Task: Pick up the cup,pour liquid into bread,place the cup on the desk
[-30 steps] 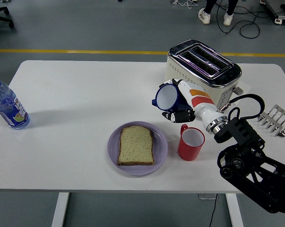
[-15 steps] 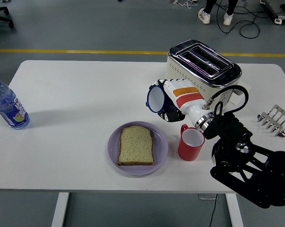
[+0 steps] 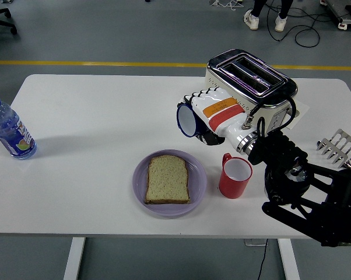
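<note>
A slice of bread (image 3: pixel 168 179) lies on a purple plate (image 3: pixel 197 185) near the table's front edge. My right hand (image 3: pixel 210 116) is shut on a blue cup (image 3: pixel 188 121), held in the air up and to the right of the plate. The cup is tipped on its side, its white inside facing left toward the bread's side. A red cup (image 3: pixel 235 175) stands upright on the table just right of the plate, below my right forearm. My left arm is out of sight.
A cream toaster (image 3: pixel 249 81) stands behind my right hand. A water bottle (image 3: pixel 9 129) stands at the table's left edge. A metal toast rack (image 3: pixel 339 148) sits at the right edge. A person's legs show on the floor far behind the table.
My right hand has carried the blue cup left and slightly up, away from the toaster and toward the plate, tipping it further sideways. Nothing else moved.
</note>
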